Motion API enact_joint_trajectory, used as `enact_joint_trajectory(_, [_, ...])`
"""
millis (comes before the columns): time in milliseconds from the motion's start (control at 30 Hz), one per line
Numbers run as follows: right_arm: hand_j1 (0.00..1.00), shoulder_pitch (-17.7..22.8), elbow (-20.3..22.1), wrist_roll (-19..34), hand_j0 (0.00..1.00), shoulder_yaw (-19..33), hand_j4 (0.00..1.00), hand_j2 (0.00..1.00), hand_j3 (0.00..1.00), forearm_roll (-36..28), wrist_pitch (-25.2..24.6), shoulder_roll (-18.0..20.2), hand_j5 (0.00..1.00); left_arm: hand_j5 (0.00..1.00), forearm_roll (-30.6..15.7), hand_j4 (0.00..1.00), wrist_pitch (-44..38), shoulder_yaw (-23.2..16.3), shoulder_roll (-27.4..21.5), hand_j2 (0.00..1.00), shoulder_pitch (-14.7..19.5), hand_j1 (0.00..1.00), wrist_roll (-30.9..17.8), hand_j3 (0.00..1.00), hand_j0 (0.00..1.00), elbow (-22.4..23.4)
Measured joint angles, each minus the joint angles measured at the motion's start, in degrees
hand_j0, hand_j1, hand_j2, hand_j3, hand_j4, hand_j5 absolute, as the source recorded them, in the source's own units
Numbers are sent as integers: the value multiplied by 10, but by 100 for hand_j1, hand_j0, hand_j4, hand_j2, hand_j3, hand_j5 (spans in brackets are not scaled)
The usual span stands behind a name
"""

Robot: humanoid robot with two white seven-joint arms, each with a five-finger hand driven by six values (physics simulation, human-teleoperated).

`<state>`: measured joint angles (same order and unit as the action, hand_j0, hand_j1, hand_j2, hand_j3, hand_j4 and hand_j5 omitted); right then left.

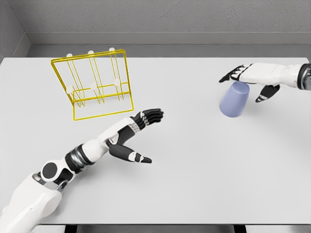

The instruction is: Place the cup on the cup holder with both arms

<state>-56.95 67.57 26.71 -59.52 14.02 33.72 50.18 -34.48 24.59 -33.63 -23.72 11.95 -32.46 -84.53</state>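
Nearest the camera, the left hand (138,131) hovers over the table (194,184) with fingers spread, thumb splayed, holding nothing. The cup (234,99), pale blue, sits directly under the right hand (252,77). It stands upside down, closed end up by the palm and wide mouth down on the table. The right fingers (231,75) drape over its top, the thumb reaching down to the right of it; a firm grip cannot be confirmed. The right hand is clearly nearer. The yellow wire cup holder (95,85) stands well apart, just beyond the left fingers (153,115).

White table (194,184), yellow wire cup holder (95,85), lilac cup (234,101)
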Motion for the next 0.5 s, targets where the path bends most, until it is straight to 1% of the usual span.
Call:
enact_joint_trajectory(67, [100,-1,-1,0,100,-4,100,100,100,0,-1,-4,100,100,-4,100,-27,0,-3,100,8,100,13,100,100,-2])
enact_joint_trajectory(167, [100,-1,-2,0,100,-10,100,100,100,0,-1,-9,100,100,-2,100,-59,-5,-14,100,14,100,55,100,100,-8])
enact_joint_trajectory(233, [100,-1,-6,0,100,-12,100,100,100,0,-1,-12,100,100,3,100,-76,-11,-23,100,18,100,71,100,100,-11])
enact_joint_trajectory(367, [100,-2,-20,0,100,-16,100,100,100,0,-1,-19,100,100,26,100,-90,-19,-30,100,20,100,83,100,100,-13])
enact_joint_trajectory(500, [98,-2,-33,-1,98,-18,98,98,98,1,1,-25,98,100,36,100,-115,-22,-32,100,22,100,86,100,100,-11])
